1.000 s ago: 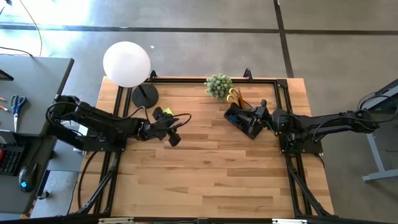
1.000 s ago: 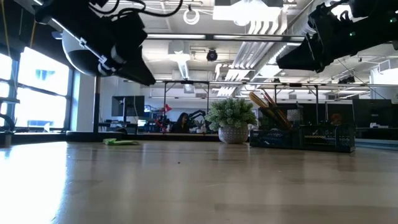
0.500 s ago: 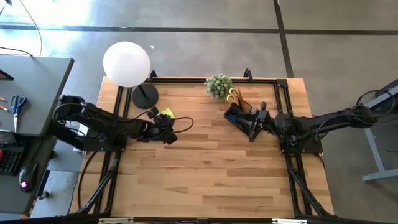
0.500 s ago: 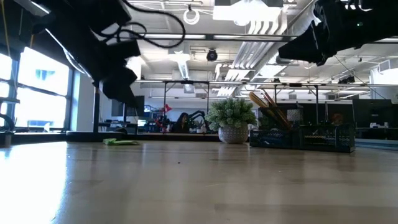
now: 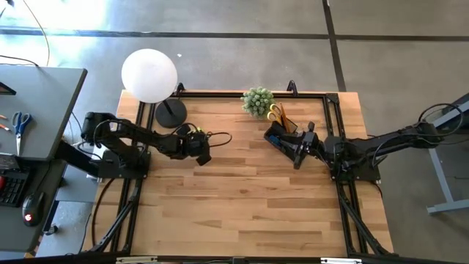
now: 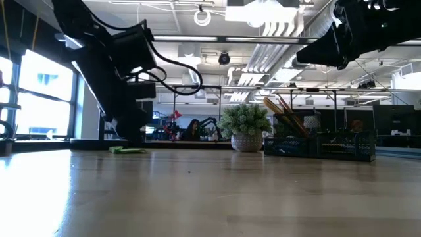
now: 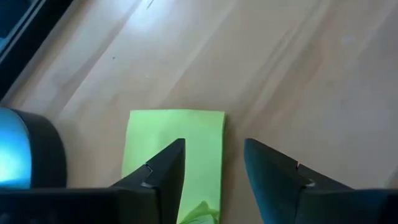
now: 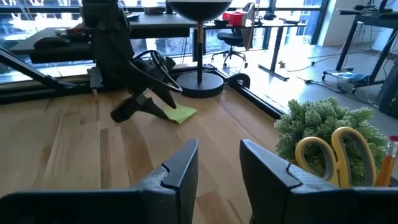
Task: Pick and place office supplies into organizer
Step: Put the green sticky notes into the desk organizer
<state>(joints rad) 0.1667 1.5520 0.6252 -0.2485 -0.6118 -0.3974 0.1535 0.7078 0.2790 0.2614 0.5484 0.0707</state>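
The lime-green sticky-note pad [image 7: 174, 149] lies flat on the wood near the table's far left, also seen in the low view [image 6: 128, 150]. My left gripper [image 7: 213, 144] is open and tipped down just above it. One finger stands over the pad and the other past its side edge. The black organizer [image 5: 281, 139] sits at the far right and holds yellow-handled scissors [image 8: 336, 152] and pencils [image 6: 283, 112]. My right gripper [image 8: 217, 144] hovers open above the organizer, with nothing between its fingers.
A lamp with a white globe and a round black base [image 5: 170, 112] stands just beyond the pad. A small potted plant [image 5: 257, 100] sits at the far edge beside the organizer. Black frame rails [image 5: 220, 94] run along the table's sides. The near half of the table [image 5: 242, 213] is bare wood.
My left gripper has come down from high above the table to just over the sticky-note pad, moving left and tipping its fingers downward.
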